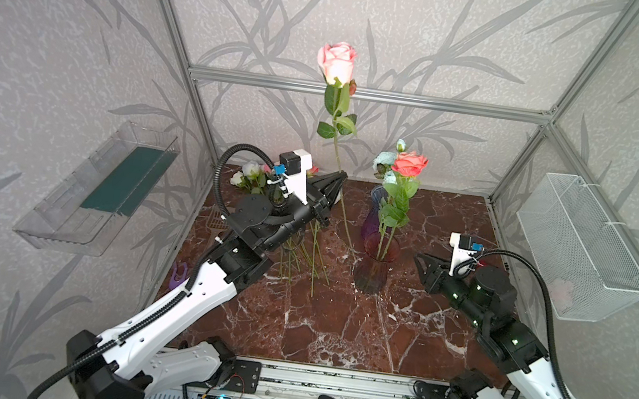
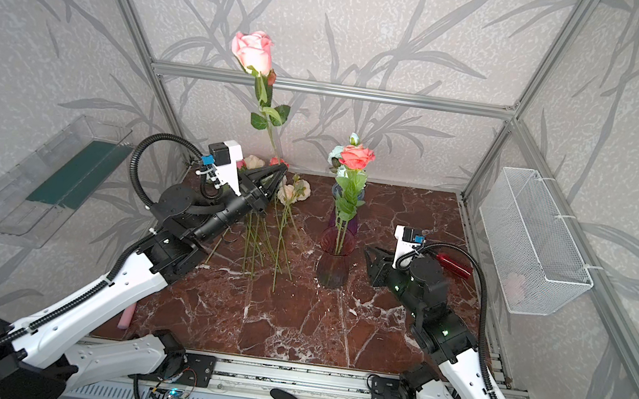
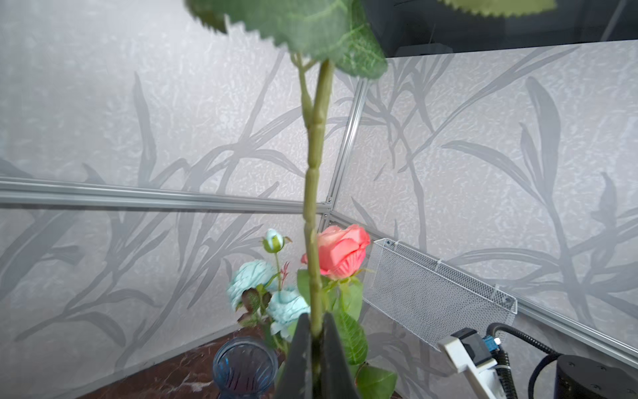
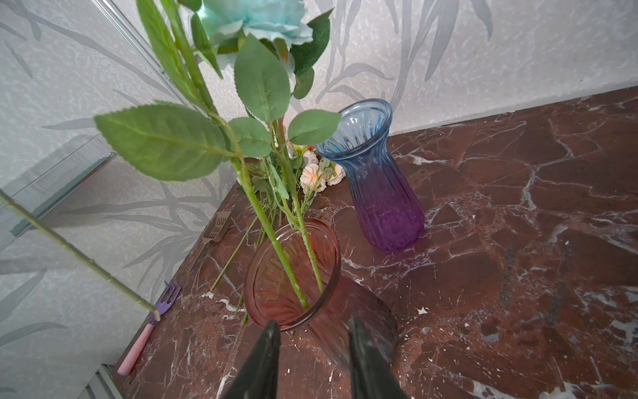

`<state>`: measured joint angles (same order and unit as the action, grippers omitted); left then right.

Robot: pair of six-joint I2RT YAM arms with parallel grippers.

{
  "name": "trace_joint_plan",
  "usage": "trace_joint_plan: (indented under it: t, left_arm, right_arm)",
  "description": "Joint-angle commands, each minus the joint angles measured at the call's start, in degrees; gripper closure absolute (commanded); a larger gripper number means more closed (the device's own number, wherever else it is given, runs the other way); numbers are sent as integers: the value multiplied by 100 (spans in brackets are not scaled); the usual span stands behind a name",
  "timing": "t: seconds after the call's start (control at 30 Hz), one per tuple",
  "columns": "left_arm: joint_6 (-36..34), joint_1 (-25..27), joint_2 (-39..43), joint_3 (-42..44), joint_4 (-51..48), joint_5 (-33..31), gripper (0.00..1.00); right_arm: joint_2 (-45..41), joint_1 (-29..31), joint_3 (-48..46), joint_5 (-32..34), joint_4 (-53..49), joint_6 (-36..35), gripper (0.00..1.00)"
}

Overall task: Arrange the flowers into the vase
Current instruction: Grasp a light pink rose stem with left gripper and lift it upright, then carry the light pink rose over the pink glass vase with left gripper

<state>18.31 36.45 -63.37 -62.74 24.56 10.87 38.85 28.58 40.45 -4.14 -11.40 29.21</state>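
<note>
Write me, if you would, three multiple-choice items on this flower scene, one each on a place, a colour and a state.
1. Where does the blue-and-purple vase stand?
A. Behind the red vase
B. In front of it
C. Held in a gripper

2. What colour is the head of the rose in the left gripper?
A. Pale blue
B. Pink
C. White

3. How is the right gripper?
A. Shut on a stem
B. Shut on a vase rim
C. Open, holding nothing

Answers: 1 A, in both top views it shows farther back than the red vase. 2 B, its pink head rises high above the gripper. 3 C, its jaws stand apart beside the red vase.
</note>
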Motion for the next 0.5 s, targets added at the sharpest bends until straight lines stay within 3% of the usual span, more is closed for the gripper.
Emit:
trace_joint_plan:
  t: [0.0, 0.47]
  left_arm:
    - [-249, 168, -329, -396, 487, 98, 100]
    - [-875, 588, -1669, -351, 1098, -459, 100]
  right_arm:
    - [-212, 25, -15, 200, 135, -40, 65]
    - [-571, 0, -141, 265, -138, -244, 65]
